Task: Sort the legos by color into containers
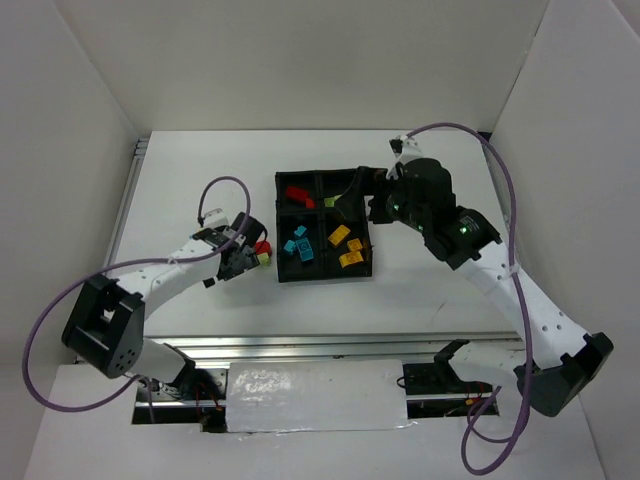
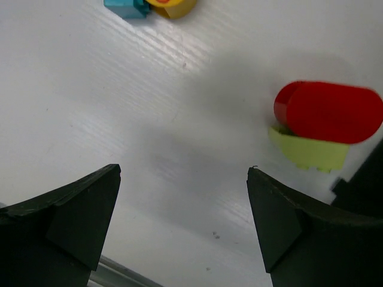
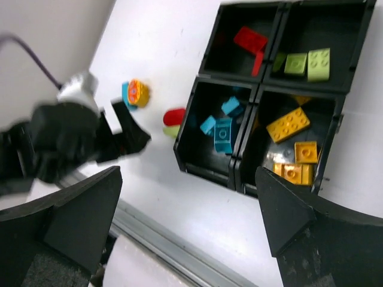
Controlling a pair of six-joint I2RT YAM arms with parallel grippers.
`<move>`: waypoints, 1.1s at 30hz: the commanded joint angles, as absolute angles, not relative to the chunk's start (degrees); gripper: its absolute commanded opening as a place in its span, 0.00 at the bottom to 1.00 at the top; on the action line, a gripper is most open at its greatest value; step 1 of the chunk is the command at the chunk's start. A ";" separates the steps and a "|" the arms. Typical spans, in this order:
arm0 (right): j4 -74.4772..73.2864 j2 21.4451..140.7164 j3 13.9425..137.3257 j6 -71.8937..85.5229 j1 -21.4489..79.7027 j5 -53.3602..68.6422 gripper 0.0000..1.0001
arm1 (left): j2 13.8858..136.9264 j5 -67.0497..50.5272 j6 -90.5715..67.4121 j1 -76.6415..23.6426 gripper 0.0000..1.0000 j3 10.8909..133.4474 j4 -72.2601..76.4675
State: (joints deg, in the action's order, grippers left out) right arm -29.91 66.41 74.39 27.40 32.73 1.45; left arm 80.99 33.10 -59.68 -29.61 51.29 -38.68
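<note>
Legos [image 3: 173,116] not yet sorted lie on the table [image 2: 149,89] left of the black tray [image 1: 325,277]: a cyan-and-orange pair [image 3: 136,93], then a red brick [image 2: 328,112] touching a lime brick [image 2: 308,150]. The left gripper [image 2: 184,173], wide open and empty, hovers nearby and probably must close on the red brick next. The right gripper [image 3: 188,174] gapes empty above the tray.

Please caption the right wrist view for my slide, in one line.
Black plastic four-compartment tray holds colour-sorted studded bricks; a rounded red brick and a lime brick lie outside.
</note>
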 commanded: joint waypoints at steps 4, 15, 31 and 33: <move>-28.83 64.95 67.77 28.04 34.80 3.25 1.00 | 85.86 33.58 -56.98 -19.44 1.00 58.52 -32.62; -27.95 66.09 66.36 27.42 36.65 6.15 1.00 | 99.05 24.01 -44.13 -6.34 0.99 65.83 -27.07; -26.72 64.69 65.13 27.33 37.53 7.91 0.99 | 104.59 18.72 -40.69 -2.72 0.66 64.24 -22.76; -26.72 64.78 64.60 27.51 37.35 8.00 1.00 | 104.77 18.81 -40.60 -2.72 0.28 64.34 -23.20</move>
